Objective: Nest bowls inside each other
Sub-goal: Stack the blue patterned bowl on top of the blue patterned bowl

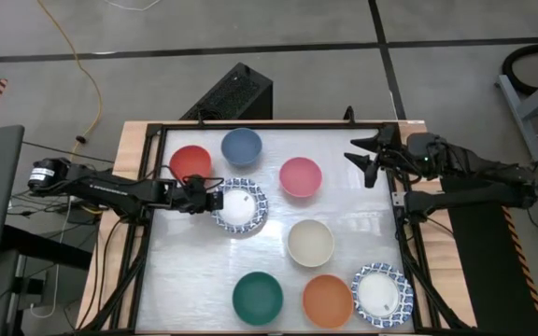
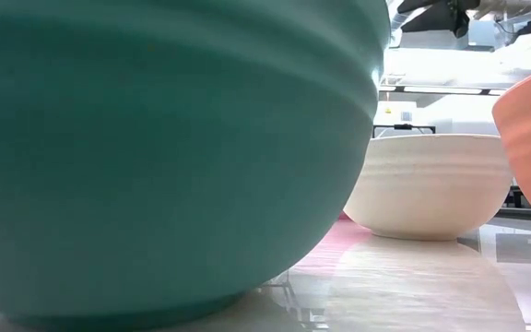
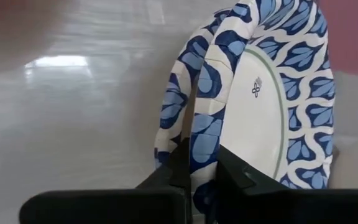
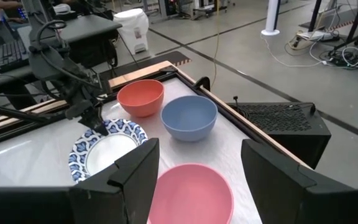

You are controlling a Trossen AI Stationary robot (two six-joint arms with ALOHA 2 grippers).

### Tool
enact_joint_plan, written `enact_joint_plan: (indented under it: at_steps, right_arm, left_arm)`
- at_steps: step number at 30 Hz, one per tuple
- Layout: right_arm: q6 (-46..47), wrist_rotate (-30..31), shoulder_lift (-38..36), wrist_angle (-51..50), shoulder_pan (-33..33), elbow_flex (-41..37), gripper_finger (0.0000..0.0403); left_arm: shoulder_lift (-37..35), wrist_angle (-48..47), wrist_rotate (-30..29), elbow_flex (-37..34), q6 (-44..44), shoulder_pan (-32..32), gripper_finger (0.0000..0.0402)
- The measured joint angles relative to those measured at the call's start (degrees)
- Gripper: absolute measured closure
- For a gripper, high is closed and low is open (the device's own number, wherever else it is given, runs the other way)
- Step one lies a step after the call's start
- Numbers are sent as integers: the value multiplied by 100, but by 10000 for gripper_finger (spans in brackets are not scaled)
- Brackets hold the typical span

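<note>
Two nested patterned plates (image 1: 239, 207) are pinched at their rim by the left claw (image 1: 215, 200); right claw (image 1: 367, 157) gapes wide by the table edge (image 1: 278, 122).

Your left arm stretches low across the worktop (image 1: 194, 280) from its left edge, and the left gripper (image 1: 215, 201) is clamped on the rim of the patterned plate (image 1: 241, 207) beside the red bowl. Your right arm waits above the worktop's far right corner, right gripper (image 1: 364, 157) spread wide, holding nothing.
</note>
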Motion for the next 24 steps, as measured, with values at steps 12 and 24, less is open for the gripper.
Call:
enact_joint_plan:
  at_steps: [12, 24]
  right_arm:
    - [8, -4, 2, -62, 78, 0, 154]
    - [727, -138, 369, -1601, 70, 0, 154]
  left_arm:
    - [-24, 125, 66, 0, 457, 0, 244]
    - [-24, 101, 473, 2, 459, 69, 165]
